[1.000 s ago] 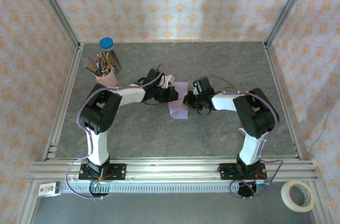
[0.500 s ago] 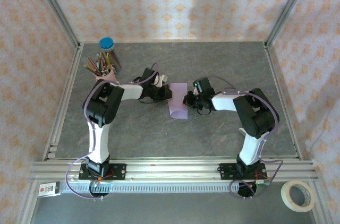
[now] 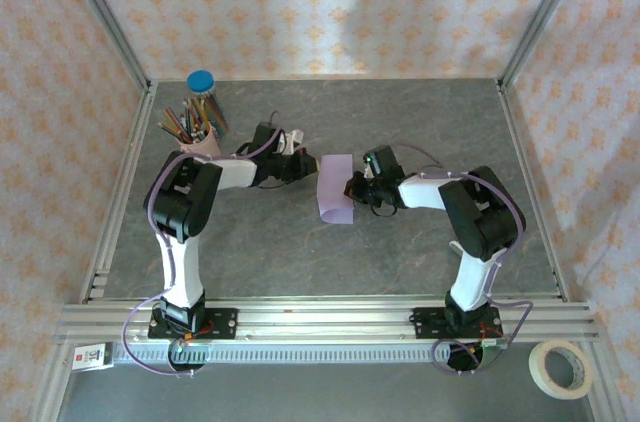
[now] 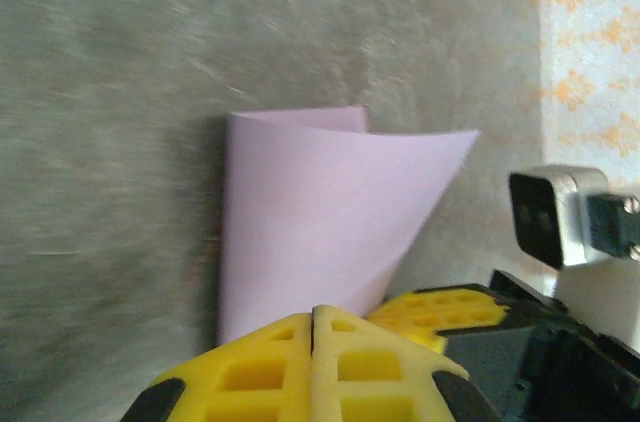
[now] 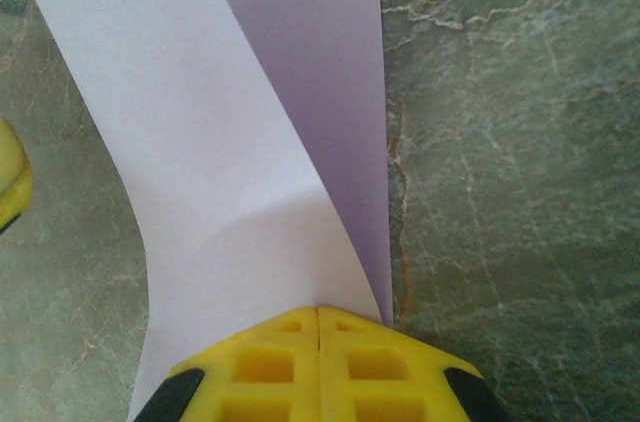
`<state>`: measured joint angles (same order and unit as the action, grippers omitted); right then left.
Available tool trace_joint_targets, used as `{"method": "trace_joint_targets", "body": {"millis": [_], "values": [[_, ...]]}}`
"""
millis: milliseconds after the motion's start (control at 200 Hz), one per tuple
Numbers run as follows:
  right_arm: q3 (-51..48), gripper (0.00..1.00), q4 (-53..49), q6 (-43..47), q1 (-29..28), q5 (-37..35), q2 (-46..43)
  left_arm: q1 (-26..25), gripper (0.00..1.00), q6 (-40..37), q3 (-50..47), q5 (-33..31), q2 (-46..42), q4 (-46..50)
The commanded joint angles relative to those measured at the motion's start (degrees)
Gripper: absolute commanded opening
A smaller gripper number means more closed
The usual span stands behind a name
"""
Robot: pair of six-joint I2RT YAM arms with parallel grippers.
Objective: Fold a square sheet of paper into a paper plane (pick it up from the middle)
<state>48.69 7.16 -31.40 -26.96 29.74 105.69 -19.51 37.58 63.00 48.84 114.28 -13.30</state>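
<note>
Square sheet of paper [image 3: 335,189]: pale lilac, doubled over into a narrow strip. The upper layer bows up loosely and is not pressed flat. Lies right of the pink pencil cup [image 3: 203,147], well apart.

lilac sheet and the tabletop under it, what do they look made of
Lilac sheet: thin matte paper, judging by its soft curl and folded-over flap. Tabletop: grey marbled surface with pale veins, low sheen; probably printed laminate or mat, possibly real stone.
</note>
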Motion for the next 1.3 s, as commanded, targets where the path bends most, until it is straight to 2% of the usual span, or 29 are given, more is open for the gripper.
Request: {"method": "trace_joint_targets", "body": {"millis": [0,235,500,626,761,916,1101,1296], "values": [[-6.7,0.03,-17.49,1.59,0.42,-14.07,8.85,-2.69,0.0,0.29,3.47,-0.02,2.36,0.24],[-7.15,0.03,-17.03,1.53,0.42,-13.94,9.01,-3.11,0.0,-3.04,7.79,-3.62,6.3,7.27],[-8.32,0.03,-16.21,1.19,0.41,-13.98,8.92,2.27,0.0,-3.66,8.83,-6.88,9.78,11.45],[-8.61,0.03,-16.07,1.16,0.41,-14.0,8.49,4.19,0.0,-7.44,10.42,-9.09,8.09,15.0],[-8.52,0.03,-16.11,1.03,0.42,-13.88,8.49,3.23,0.0,-8.25,11.88,-7.2,4.52,15.49],[-8.6,0.03,-16.25,0.99,0.42,-13.92,8.47,-0.44,0.0,-7.9,11.92,-5.92,2.09,14.11],[-8.59,0.03,-16.34,1.11,0.42,-13.96,8.69,-3.39,0.0,-6.41,14.92,-5.92,5.31,14.31],[-8.69,0.03,-16.3,1.1,0.42,-14.27,8.74,-3.39,0.0,-6.44,19.44,-8.49,10.19,17.15]]}}
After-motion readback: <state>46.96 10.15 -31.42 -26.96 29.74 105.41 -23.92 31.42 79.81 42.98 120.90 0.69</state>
